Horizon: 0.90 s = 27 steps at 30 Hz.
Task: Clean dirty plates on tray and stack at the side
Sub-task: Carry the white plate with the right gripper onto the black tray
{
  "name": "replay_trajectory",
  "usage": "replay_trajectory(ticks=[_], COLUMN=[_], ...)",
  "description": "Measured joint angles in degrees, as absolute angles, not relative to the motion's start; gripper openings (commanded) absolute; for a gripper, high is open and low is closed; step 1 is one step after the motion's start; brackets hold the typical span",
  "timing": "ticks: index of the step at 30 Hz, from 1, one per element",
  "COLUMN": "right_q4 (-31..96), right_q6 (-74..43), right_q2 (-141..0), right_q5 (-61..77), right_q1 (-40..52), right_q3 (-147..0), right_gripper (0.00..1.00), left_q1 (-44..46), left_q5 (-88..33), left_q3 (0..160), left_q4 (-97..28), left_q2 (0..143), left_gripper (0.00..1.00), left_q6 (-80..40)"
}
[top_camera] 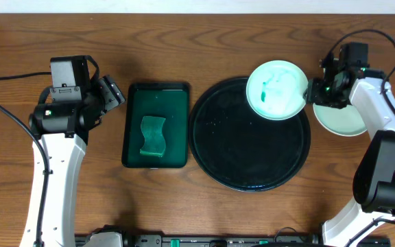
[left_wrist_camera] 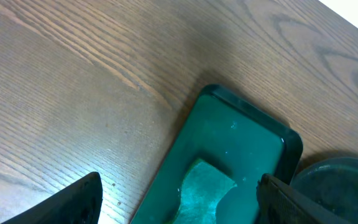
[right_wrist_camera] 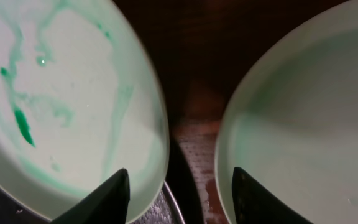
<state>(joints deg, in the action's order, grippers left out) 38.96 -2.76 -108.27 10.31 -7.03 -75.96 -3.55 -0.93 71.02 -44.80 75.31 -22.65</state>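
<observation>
Checking in from the remote station: I'd call this roughly partway. One clean plate (top_camera: 345, 122) sits on the desk (top_camera: 184, 41) just beside the black tray (top_camera: 249, 165), toward the desk's right edge, so the stack at the side has a start (can't tell if another plate hides under it). The dirty plate (top_camera: 276, 89), green smears all over its face, is at the tray's far right rim, overhanging it a bit, near the clean one but apart from it. My right gripper (top_camera: 316, 91) is nosed into the gap between the two plates. Its fingers (right_wrist_camera: 101, 199) are apart and I don't see them clamped on anything; one just overlaps the dirty plate's edge in the wrist view. Left gripper (top_camera: 112, 95) is spread wide, holding nothing, hovering at the green tray (top_camera: 134, 154) toward the desk's left edge, where the sponge (top_camera: 153, 135) lies. So as I read it: the smeared plate needs wiping, then goes on the clean one
</observation>
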Motion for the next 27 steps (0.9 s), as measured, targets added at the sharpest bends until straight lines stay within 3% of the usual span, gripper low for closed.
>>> replay_trajectory(ticks=[8,10,14,27], right_q4=[32.49,29.52,26.02,29.43], right_q6=[-2.74,-2.72,-2.79,-4.45], right_q2=[-108.27,-108.25,-108.27,-103.18], right_q5=[11.16,11.18,11.44,17.91], right_q1=[-6.94,-6.94,-6.92,-5.06], right_q3=[-71.81,-70.3,-68.05,-67.85], right_gripper=[0.4,0.31,0.02,0.01], left_q1=[-3.55,-3.55,-3.55,-3.55], left_q5=[-0.93,-0.93,-0.93,-0.93], left_q3=[71.02,71.02,71.02,71.02], left_q4=[-44.8,-44.82,-44.82,-44.8], left_q2=[75.31,75.31,75.31,75.31], left_gripper=[0.8,0.8,0.8,0.8], left_q6=[-22.65,-22.65,-22.65,-22.65])
